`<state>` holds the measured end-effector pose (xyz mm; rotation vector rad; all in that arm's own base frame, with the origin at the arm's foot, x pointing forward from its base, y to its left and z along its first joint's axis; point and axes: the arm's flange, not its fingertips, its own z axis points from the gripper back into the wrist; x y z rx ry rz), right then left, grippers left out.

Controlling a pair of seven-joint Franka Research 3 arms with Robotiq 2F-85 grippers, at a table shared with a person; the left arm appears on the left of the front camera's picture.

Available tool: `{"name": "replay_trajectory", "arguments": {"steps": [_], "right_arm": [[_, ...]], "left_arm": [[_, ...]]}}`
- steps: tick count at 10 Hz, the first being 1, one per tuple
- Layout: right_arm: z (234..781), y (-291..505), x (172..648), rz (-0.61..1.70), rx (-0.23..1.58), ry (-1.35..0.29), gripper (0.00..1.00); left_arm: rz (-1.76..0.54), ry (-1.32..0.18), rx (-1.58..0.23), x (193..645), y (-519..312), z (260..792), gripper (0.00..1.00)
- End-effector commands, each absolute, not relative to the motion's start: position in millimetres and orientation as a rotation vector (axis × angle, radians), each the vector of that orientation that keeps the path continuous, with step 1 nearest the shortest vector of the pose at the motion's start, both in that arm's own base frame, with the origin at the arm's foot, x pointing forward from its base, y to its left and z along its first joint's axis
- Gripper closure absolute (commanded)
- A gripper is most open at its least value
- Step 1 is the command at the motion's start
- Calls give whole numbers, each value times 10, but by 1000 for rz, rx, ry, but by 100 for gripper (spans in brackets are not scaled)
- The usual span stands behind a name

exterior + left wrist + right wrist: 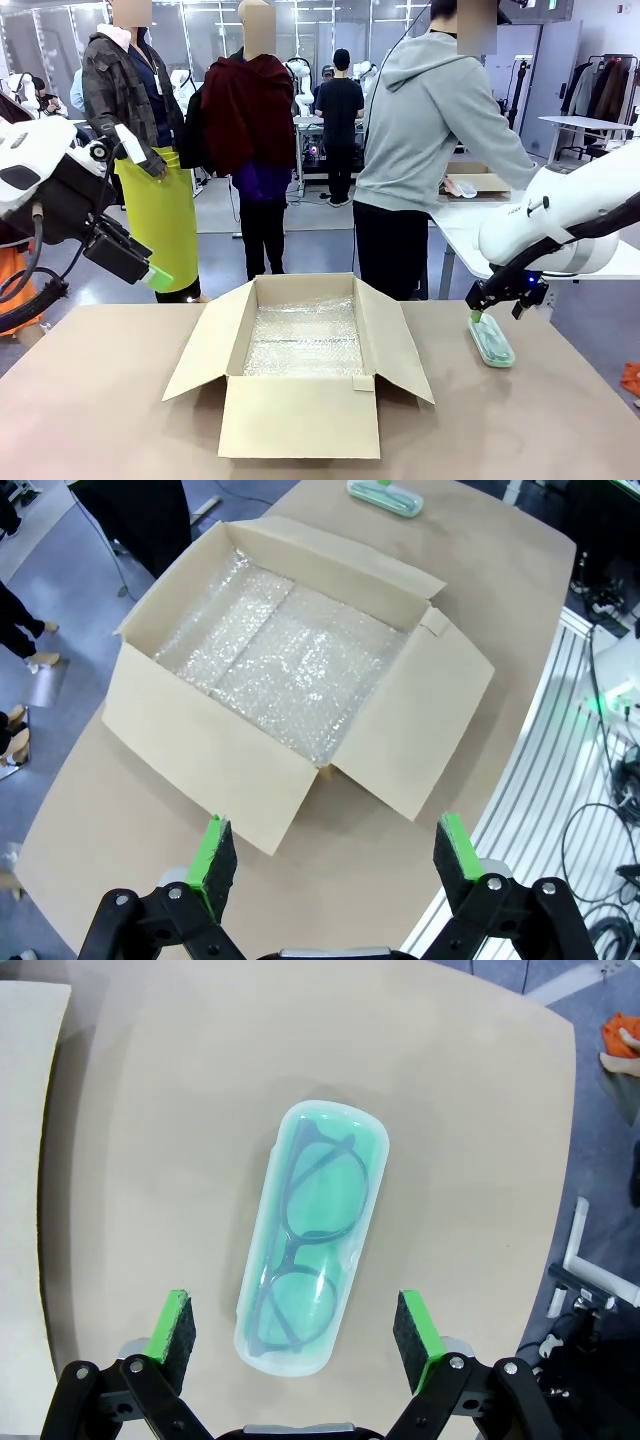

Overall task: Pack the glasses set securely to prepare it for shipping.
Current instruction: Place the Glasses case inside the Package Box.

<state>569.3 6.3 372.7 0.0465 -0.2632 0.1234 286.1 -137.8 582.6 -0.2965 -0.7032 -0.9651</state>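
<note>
The pale mint green case (pixel 312 1235) of the glasses set lies flat on the tan table, with dark-framed glasses visible through its lid. It also appears at the table's right side (pixel 490 340) and far off in the left wrist view (pixel 385 497). My right gripper (pixel 292 1327) hovers just above the case's near end, open, one finger on each side, touching nothing; in the front view the right gripper (pixel 495 312) hangs over the case's far end. My left gripper (pixel 335 852) is open and empty, raised high at the left (pixel 150 270) and looking down on the box.
An open cardboard box (pixel 300 415) lined with bubble wrap stands mid-table, flaps spread outward (pixel 200 750). A person in a grey hoodie (pixel 430 130) stands at the far side, turned toward a white table (pixel 470 225). Bare tabletop (pixel 100 400) lies left of the box.
</note>
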Motion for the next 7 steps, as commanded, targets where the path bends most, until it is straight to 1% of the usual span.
{"name": "replay_trajectory", "arguments": {"steps": [1, 3, 7], "right_arm": [[3755, 71, 5693, 124, 47, -268, 0], [3631, 56, 5925, 128, 47, -190, 0], [3383, 63, 6110, 110, 42, -102, 0]], "left_arm": [[-958, -706, -297, 2853, -1366, 5840, 0], [-958, -706, -297, 2853, -1366, 5840, 0], [-958, -706, -297, 2853, -1366, 5840, 0]]}}
